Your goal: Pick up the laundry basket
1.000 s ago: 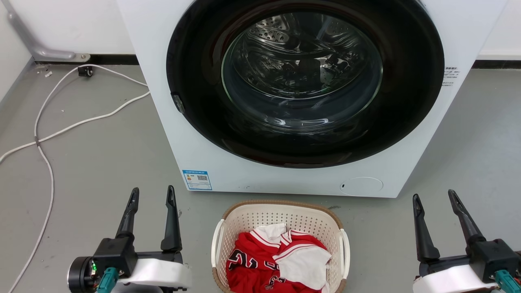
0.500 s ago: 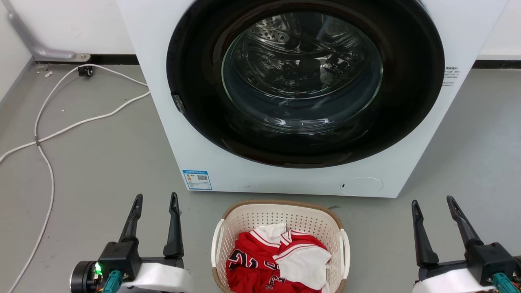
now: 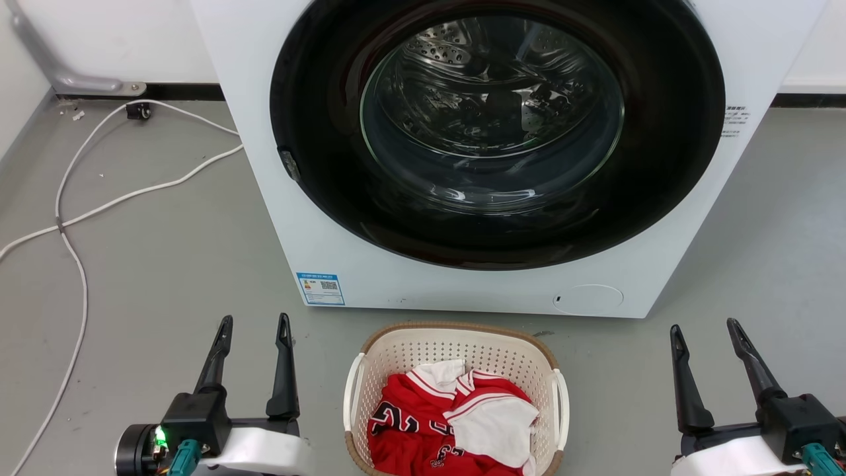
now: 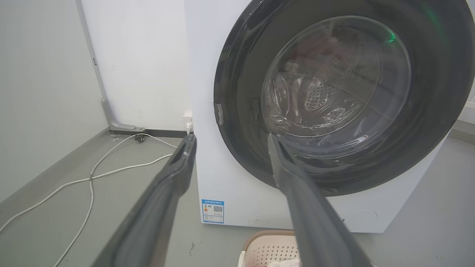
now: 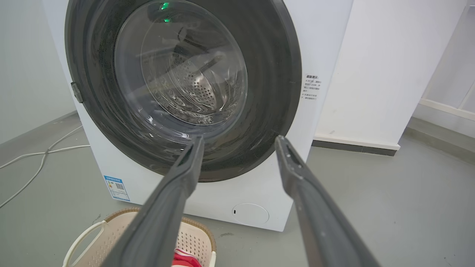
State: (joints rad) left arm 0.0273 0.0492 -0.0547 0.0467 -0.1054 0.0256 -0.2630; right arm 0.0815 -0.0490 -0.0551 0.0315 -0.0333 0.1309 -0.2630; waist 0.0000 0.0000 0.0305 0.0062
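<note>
Both our tools have barely moved. Left tool (image 3: 254, 318) and right tool (image 3: 703, 324) gape empty, flanking the laundry basket (image 3: 423, 350) on the floor (image 3: 165, 264) before the washing machine (image 3: 317, 218). From the head view we see its red-and-white clothes (image 3: 423, 423); the left wrist view catches its far edge.

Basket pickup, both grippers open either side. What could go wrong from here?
1. The left gripper and right gripper stand wide of the laundry basket; an uneven grasp on its thin handles may tilt it and spill the clothes.
2. The basket sits close to the washing machine; lifting forward may hit it.
</note>
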